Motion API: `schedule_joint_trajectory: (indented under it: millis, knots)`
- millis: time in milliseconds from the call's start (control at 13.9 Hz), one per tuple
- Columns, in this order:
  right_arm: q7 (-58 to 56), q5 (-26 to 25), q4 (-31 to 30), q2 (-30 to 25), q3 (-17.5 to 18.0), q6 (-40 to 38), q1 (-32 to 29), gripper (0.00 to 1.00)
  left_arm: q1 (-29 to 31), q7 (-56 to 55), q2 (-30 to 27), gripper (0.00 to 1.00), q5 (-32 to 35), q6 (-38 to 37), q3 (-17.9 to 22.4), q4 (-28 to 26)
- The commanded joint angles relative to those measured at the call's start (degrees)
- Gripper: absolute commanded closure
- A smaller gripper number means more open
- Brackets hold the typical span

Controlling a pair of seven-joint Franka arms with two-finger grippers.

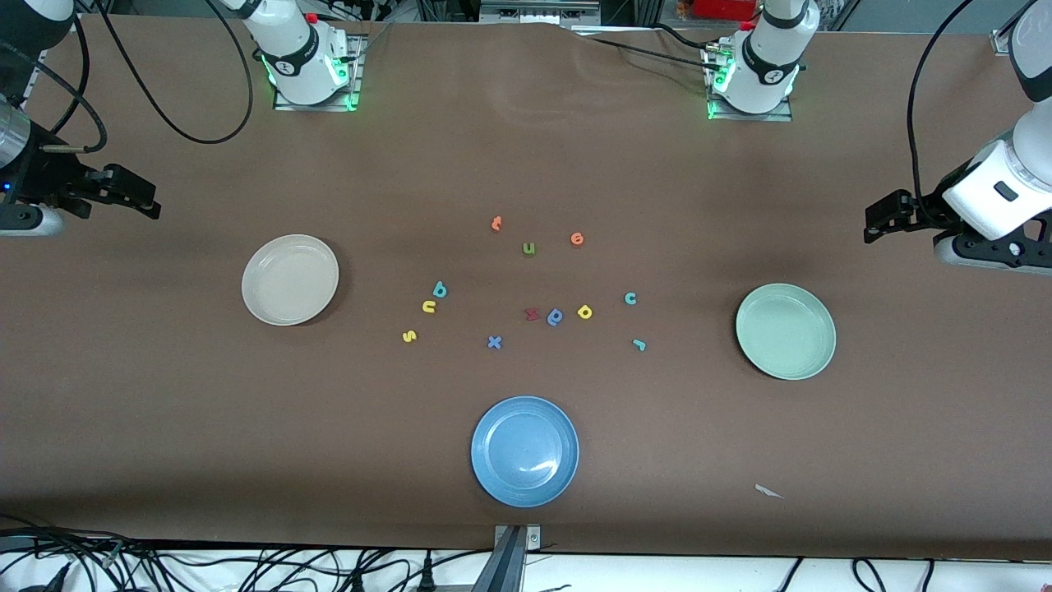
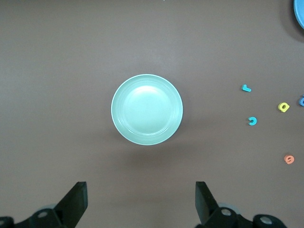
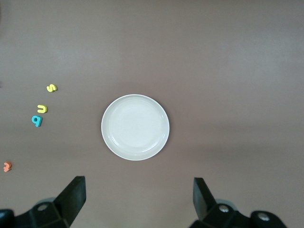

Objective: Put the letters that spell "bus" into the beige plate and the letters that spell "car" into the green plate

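On brown table (image 1: 526,148), centre of front frame: scatter of small foam letters. Teal "b" (image 1: 440,289), yellow "u" (image 1: 429,307), yellow "s" (image 1: 409,335) clustered lower left of centre, all on bare table, nearest the beige plate (image 1: 290,279) at middle left. Teal "c" (image 1: 630,298), teal "r" (image 1: 639,344), yellow-orange "a" (image 1: 584,312) right of centre, also on table, toward the green plate (image 1: 786,331) at middle right. Both plates without letters. Blue plate (image 1: 524,450) at lower centre. Olive "u" (image 1: 528,248) and 2 orange letters (image 1: 496,223) above centre. Right gripper (image 1: 144,200) at left edge, jaws wide, nothing held, waiting. Left gripper (image 1: 878,222) at right edge, jaws wide, nothing held, waiting.
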Motion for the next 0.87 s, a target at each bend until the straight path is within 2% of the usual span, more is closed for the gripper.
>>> schedule_joint_trajectory:
  millis: [0,793]
  knots:
    - [-0.2,0.7,0.7,-0.4,0.1,-1.2,-0.1,0.00,0.6,1.1,-1.0,0.00,1.8,-0.8,-0.4,-0.3]
    - [-0.6,0.2,1.1,0.2,0.2,-1.1,0.1,0.00,0.6,1.1,-1.1,0.00,1.8,-0.8,-0.4,-0.3]
